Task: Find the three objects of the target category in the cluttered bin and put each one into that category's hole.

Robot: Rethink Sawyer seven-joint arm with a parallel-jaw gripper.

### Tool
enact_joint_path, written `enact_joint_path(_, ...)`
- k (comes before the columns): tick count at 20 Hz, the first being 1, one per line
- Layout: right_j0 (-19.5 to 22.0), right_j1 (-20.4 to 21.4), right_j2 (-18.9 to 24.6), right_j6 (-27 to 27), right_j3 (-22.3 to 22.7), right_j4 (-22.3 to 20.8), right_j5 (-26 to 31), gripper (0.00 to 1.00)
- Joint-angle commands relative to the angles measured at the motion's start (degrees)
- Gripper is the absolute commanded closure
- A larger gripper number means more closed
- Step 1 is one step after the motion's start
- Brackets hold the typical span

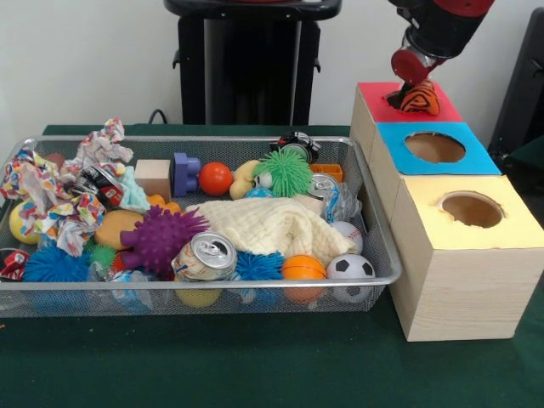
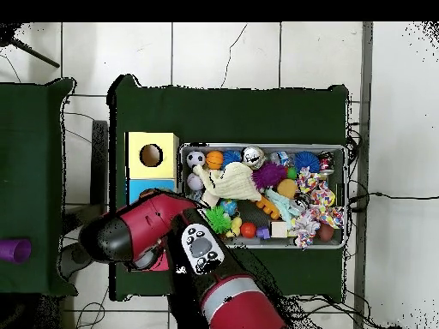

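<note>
My gripper point(image 1: 414, 85) hangs at the top right, right over the red-topped box point(image 1: 374, 93). An orange toy with black stripes point(image 1: 421, 99) sits directly under it, at the dark hole in the red top, and the gripper looks shut on it. Its fingers are hidden behind the toy. The wire bin point(image 1: 212, 140) to the left is full of mixed items: balls, spiky toys, a drink can point(image 1: 206, 255), a cream cloth point(image 1: 263, 225), crumpled paper. In the overhead view the red arm point(image 2: 141, 227) covers the red box and the gripper.
A blue-topped box point(image 1: 480, 160) and a yellow-topped box point(image 1: 514, 228), each with a round hole, stand in a row with the red one, right of the bin. A purple object point(image 2: 15, 251) lies on a separate table at the side.
</note>
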State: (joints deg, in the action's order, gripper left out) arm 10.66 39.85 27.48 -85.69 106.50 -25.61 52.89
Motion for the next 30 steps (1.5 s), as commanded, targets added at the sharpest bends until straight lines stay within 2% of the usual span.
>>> enact_joint_path(1,4.3,-4.88,3.15,5.48,-12.41,-7.74,-14.15,1.0)
enact_joint_path(5,4.54,-5.37,3.76,5.29,-12.7,-8.27,-14.23,1.0)
enact_joint_path(10,3.76,-4.2,3.07,1.42,-11.1,-9.11,-16.41,1.0)
enact_joint_path(16,4.14,-6.44,3.38,1.23,-11.82,-9.45,-17.6,1.0)
enact_joint_path(28,3.56,-4.66,2.71,-1.69,-9.78,-12.04,-22.83,1.0)
enact_joint_path(29,3.61,-4.67,2.75,-1.74,-9.73,-12.01,-22.86,0.0)
enact_joint_path(30,3.39,-4.64,2.57,-1.91,-9.89,-12.04,-22.48,0.0)
